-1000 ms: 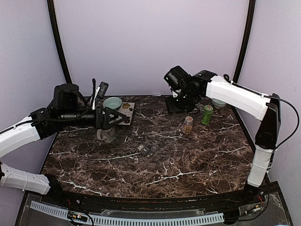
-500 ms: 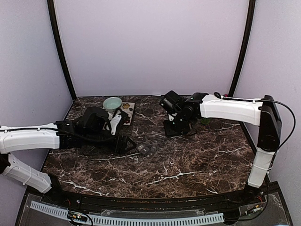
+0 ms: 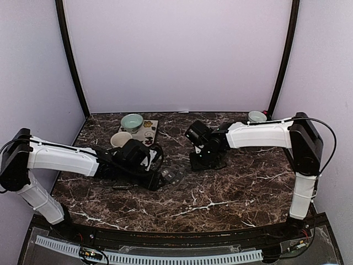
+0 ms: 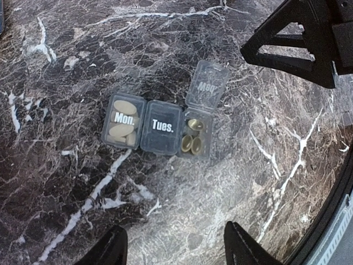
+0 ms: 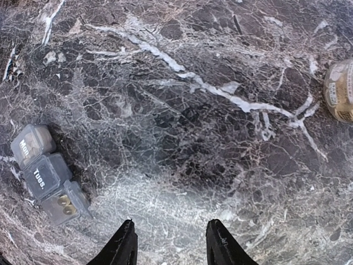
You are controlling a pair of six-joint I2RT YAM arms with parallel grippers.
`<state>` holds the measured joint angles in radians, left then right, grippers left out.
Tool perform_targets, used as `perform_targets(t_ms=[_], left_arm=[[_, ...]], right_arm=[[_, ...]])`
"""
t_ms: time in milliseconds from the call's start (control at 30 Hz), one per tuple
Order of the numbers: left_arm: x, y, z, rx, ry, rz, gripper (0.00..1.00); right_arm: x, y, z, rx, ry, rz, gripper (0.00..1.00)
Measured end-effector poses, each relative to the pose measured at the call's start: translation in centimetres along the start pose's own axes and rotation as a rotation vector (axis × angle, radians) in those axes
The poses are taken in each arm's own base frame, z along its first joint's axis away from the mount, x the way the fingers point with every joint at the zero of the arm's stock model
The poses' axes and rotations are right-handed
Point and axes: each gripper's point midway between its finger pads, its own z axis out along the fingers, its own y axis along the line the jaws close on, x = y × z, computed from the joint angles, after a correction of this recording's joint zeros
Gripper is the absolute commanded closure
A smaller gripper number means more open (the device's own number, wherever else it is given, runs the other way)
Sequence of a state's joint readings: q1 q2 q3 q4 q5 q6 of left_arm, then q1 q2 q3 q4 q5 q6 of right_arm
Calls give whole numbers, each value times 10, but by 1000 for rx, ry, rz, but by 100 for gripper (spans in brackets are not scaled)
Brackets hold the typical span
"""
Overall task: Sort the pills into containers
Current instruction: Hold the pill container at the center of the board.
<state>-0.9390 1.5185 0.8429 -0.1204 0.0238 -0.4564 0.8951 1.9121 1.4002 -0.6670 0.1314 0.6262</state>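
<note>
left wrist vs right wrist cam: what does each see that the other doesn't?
Left wrist only: oval pills under the Mon lid, a black part of the right arm. Right wrist only: a jar at the right edge. Both: the pill box on the marble table, tan pills in its open third compartment.

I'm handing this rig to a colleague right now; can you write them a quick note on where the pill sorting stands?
Left gripper: open, empty, above the organiser.
Right gripper: open, empty, over the table beside it.
Mon. compartment: shut, tan pills showing through. Tues. compartment: shut, contents not visible. Third compartment: lid open, round pills inside.
Done: pills in two compartments.
Left: close that lid; a small jar sits nearby, contents unclear.
</note>
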Motion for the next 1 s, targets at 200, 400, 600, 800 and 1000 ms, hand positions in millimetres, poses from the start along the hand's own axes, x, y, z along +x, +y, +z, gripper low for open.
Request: perform_targets(t_ms=[200,400,600,800,1000], left_arm=[[-9,1,18,-29,-7,-1,36],[-23,1,30,-56,-26,0,36],[-24,14,43,-86,-14,-18,36],[-27,30,50,-116,-9,-47,36],[-38,41,49,-129,-32,-72,37]], right_arm=[[-3,0,10,-3,-7,7,57],[-7,-4,17,-9,-12,12,57],[-6,-8,29,-14,10,9,57],[-8,-7,33,-31,18,-1,58],[-14,-3,34,-53,15,-11,59]])
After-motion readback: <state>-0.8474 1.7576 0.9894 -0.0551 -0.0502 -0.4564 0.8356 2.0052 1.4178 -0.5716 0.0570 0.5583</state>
